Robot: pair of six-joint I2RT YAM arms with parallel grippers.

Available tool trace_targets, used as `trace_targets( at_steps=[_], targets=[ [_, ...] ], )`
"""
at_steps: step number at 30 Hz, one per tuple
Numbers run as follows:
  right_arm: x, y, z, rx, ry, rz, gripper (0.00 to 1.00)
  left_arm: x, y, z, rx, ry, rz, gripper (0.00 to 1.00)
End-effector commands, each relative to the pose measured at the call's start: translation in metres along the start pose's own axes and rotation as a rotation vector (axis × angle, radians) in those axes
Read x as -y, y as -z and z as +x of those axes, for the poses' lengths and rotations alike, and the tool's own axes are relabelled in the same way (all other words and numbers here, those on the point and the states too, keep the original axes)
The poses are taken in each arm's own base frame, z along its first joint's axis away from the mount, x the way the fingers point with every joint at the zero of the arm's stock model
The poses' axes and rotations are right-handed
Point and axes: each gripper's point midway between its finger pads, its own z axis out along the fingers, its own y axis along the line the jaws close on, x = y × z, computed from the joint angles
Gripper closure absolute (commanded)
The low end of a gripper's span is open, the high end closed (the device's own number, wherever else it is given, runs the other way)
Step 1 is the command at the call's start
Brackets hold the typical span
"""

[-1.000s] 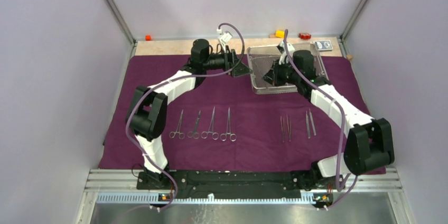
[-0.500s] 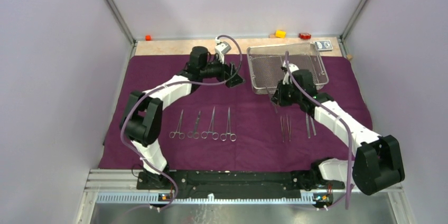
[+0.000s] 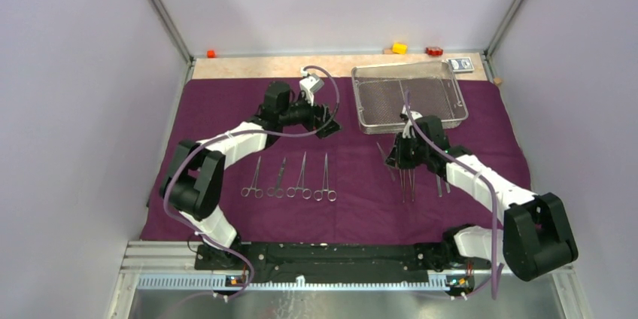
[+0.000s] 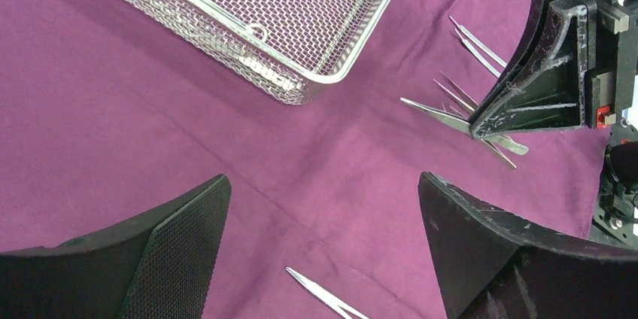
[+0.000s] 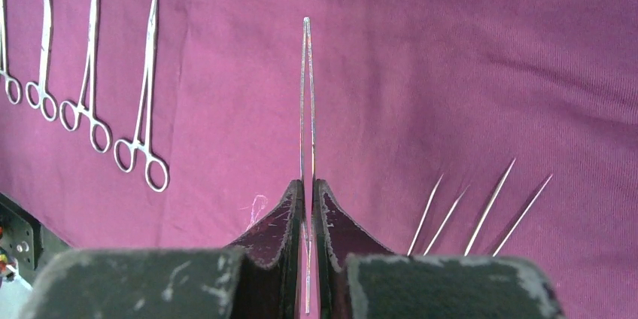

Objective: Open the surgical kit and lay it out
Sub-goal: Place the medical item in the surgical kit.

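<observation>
Purple cloth (image 5: pixel 466 56), right hand (image 5: pixel 307 185) clamped on tweezers (image 5: pixel 306 93)

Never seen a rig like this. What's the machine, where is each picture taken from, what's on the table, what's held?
Two robot arms are bolted at the near edge of the table, each ending in a two-finger gripper. One picture looks down from above and behind them. The other two come from a camera on each wrist, showing that arm's own fingers. On a purple cloth lie a wire-mesh tray that looks empty, four ring-handled clamps in a row, two pairs of tweezers and two more slim metal tools. The left gripper is open, holding nothing. The right gripper is shut on a third pair of tweezers.
</observation>
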Motion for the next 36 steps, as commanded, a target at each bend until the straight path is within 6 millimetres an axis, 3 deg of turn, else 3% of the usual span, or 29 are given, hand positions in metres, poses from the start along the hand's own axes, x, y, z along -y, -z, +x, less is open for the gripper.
trace_targets(
  at_steps=[1,6,12,20,25,36],
  targets=[
    [-0.009,0.001,-0.015,0.073,0.005,-0.027,1.00,0.013,0.001,-0.019,0.072,-0.058,0.014,0.01],
    [-0.008,-0.003,-0.006,0.054,0.008,-0.045,1.00,0.014,-0.006,-0.013,0.056,-0.036,0.023,0.01],
    [-0.023,0.000,-0.002,0.016,0.003,-0.124,1.00,0.016,-0.012,-0.007,0.039,0.000,0.036,0.01],
    [0.008,-0.002,-0.007,-0.041,0.060,0.061,0.97,0.013,-0.015,-0.005,0.024,0.024,0.027,0.01],
    [0.019,-0.006,0.000,-0.057,0.031,0.118,1.00,0.010,-0.019,-0.001,0.012,0.034,0.022,0.01],
    [0.016,-0.010,0.018,-0.095,-0.024,0.100,1.00,0.006,-0.031,0.006,-0.014,0.056,0.021,0.01]
  ],
)
